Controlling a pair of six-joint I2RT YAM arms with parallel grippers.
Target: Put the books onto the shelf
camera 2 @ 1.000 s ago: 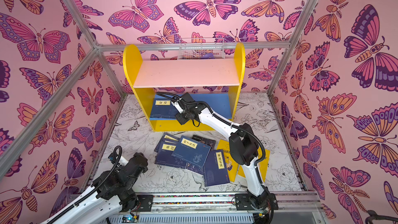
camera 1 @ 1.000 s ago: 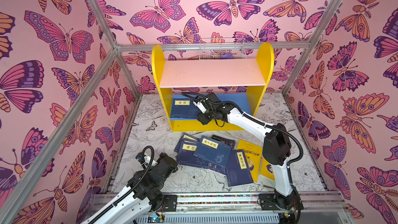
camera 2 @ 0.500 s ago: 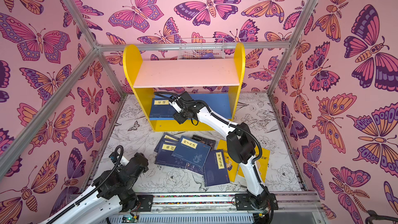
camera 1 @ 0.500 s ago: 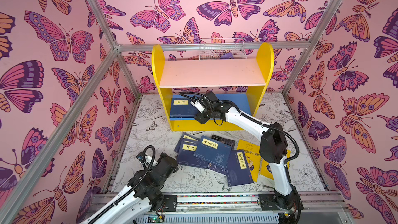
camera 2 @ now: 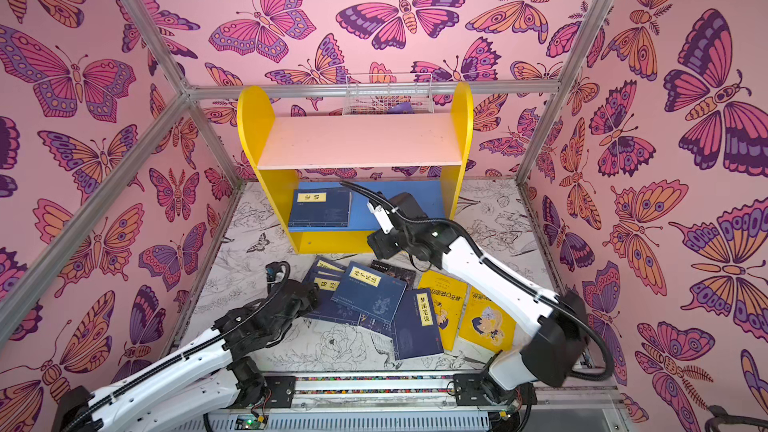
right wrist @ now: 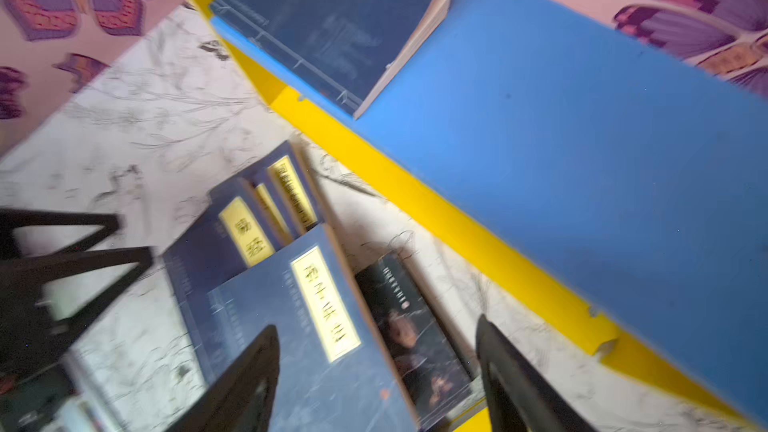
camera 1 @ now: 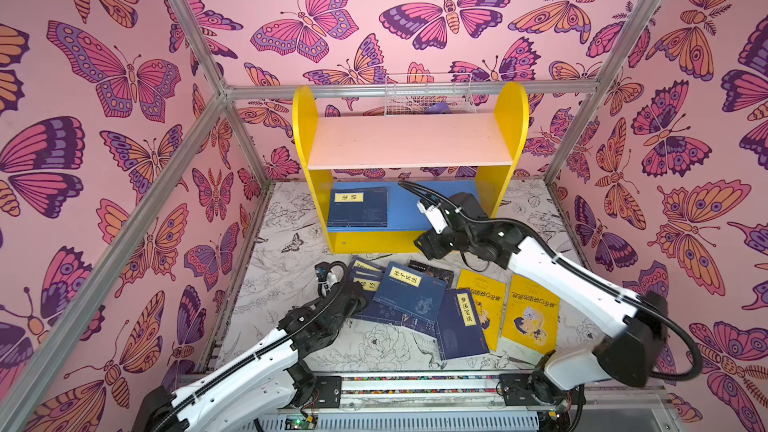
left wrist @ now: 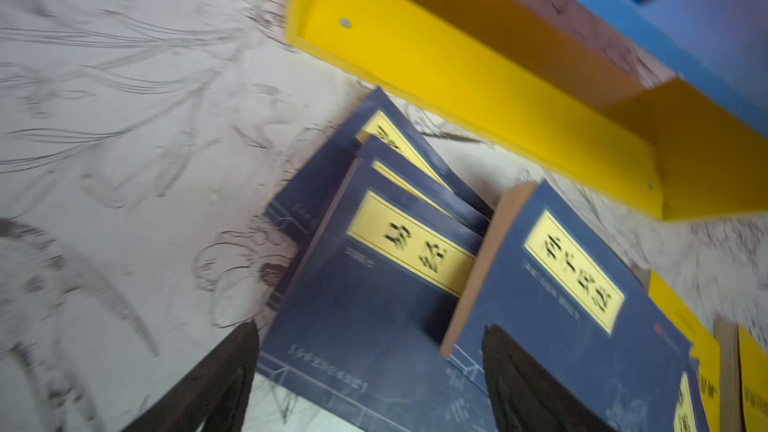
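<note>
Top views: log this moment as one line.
shelf: one navy book on blue lower board | book pile: on table | left gripper: open, at pile | right gripper: open, empty, before shelf

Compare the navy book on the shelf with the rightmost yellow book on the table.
The shelf book is navy with a yellow label; the yellow book is bright yellow with a cartoon figure. The shelf book lies on the blue board; the yellow book lies on the table. The shelf book lies alone; the yellow book has a twin beside it. Both lie flat, cover up.
</note>
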